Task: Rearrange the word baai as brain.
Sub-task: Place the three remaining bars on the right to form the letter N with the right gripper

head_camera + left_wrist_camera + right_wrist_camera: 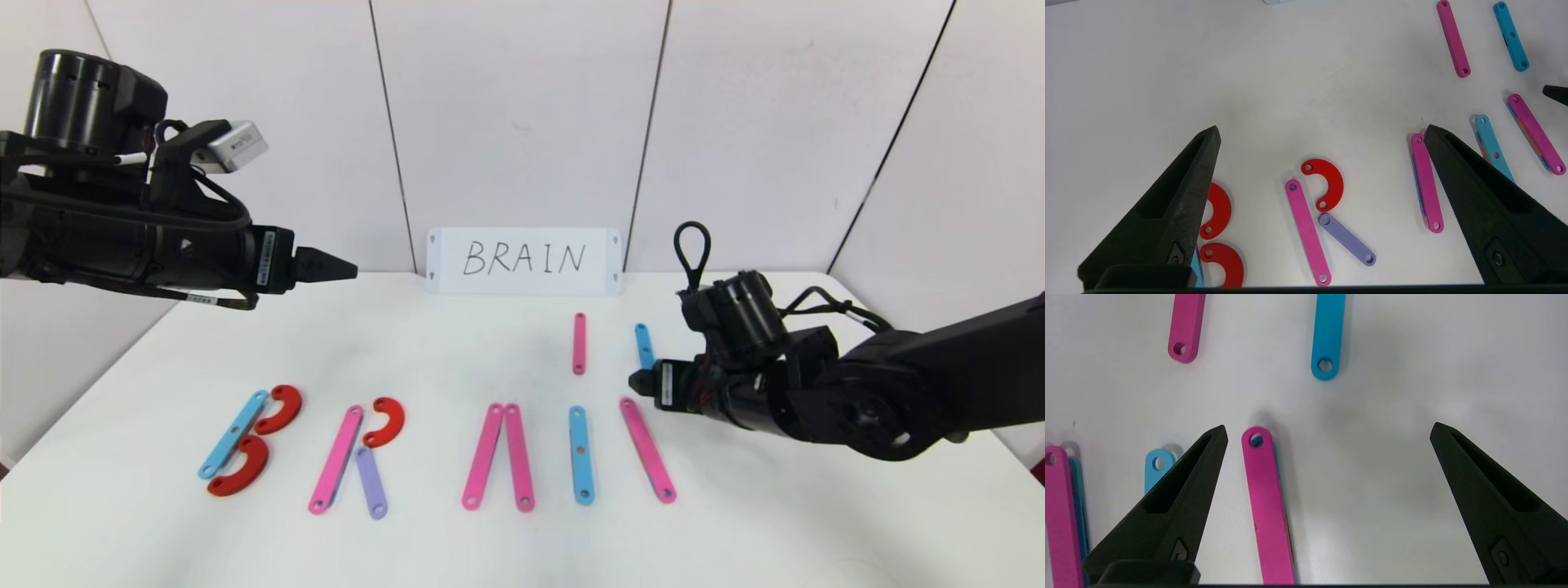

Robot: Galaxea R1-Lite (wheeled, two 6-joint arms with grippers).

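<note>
Right tool hangs low with jaws spread wide (holding nothing); left tool raised, likewise spread.

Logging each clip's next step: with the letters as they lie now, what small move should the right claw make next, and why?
Probably reach for the short blue strip behind the slanted pink strip. The right claw hangs open and empty between them, and the N has only its diagonal.

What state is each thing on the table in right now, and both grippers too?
Left gripper: open, raised, holding nothing.
Right gripper: open, low over the slanted pink strip.
B pieces: laid out.
R pieces: laid out.
Pink pair: A without crossbar.
Blue strip: flat, upright.
BRAIN card: standing against the wall.
</note>
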